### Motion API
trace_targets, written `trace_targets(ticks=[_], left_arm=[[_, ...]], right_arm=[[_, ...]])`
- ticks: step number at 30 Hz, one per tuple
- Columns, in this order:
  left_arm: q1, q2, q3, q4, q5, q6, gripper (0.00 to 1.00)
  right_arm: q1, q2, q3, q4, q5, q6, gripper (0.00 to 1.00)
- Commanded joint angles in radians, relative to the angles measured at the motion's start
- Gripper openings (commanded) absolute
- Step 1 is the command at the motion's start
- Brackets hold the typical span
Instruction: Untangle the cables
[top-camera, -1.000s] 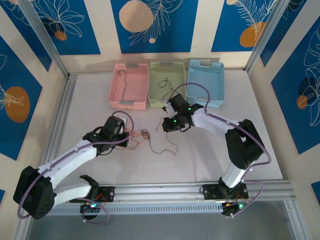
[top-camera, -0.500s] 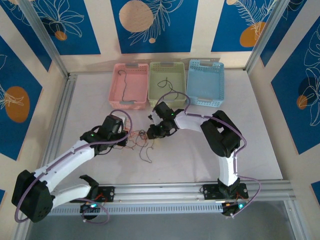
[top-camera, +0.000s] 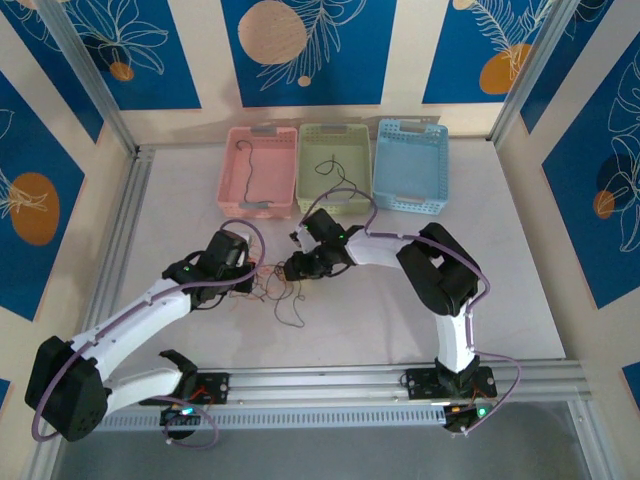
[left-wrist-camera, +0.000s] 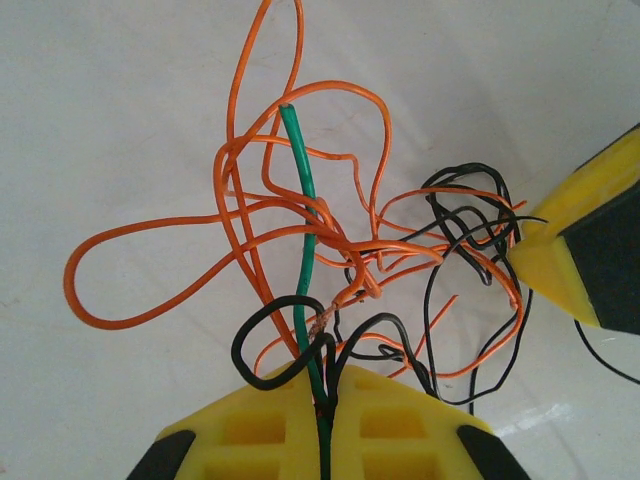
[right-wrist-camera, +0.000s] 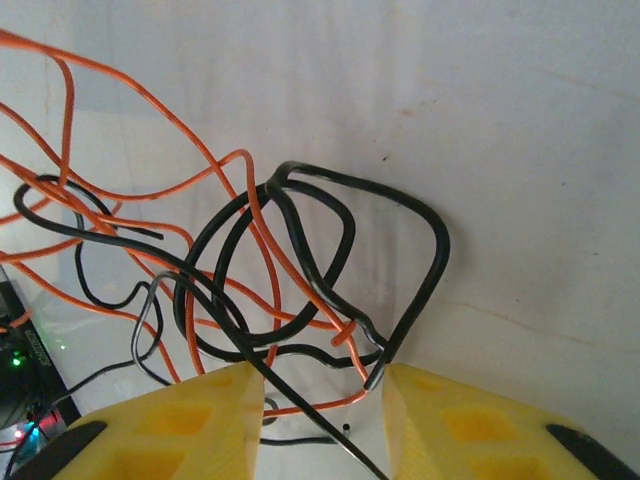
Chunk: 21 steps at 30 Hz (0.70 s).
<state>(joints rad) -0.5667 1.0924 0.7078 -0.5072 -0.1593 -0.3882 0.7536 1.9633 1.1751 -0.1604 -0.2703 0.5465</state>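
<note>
Cables: one tangle on the white table, just nearer than the green basket and slightly to its left
Count in tangle: one green wire; the orange wire and black wire make many loops, so the number of strands cannot be told
Wire make: very thin, smooth, glossy and round; the green runs almost straight, the orange bends in wide open loops, the black in tighter curls
Other cables: two, both black – one inside the green basket, one in the pink basket to its left
Baskets: three – pink, green and blue – side by side in one row, the blue right of the green basket; rectangular plastic with lattice-pierced walls
Left gripper: nearer than the green basket and to its left, at the tangle's left edge; its yellow fingers are pressed together, pinching the green wire with a black strand beside it
Right gripper: just nearer than the green basket, at the tangle's right edge; its yellow fingers stand apart with a clear gap, black loops cross the gap, nothing is clamped
Finger make: blocky matte yellow plastic with shallow recesses and black pads
</note>
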Motion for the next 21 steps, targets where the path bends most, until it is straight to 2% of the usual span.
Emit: trace_targets(ticks=[1,8,13,17,21], left_arm=[[0.010,-0.010,-0.006,-0.018,-0.028,-0.021,0.00],[0.012,-0.012,-0.008,-0.024,-0.047,-0.028,0.00],[0.014,-0.015,-0.021,-0.019,-0.057,-0.032,0.00],[0.022,-0.024,-0.030,-0.023,-0.083,-0.042,0.00],[0.034,-0.071,-0.029,-0.052,-0.152,-0.061,0.00]], right_arm=[[0.002,0.000,-0.031,0.027,-0.017,0.022,0.30],[-0.037,-0.117,-0.124,0.057,0.041,0.025,0.05],[-0.141,-0.281,-0.250,0.071,0.069,0.042,0.00],[-0.312,-0.445,-0.352,0.053,0.082,0.057,0.00],[-0.585,-0.624,-0.433,-0.024,0.087,0.054,0.00]])
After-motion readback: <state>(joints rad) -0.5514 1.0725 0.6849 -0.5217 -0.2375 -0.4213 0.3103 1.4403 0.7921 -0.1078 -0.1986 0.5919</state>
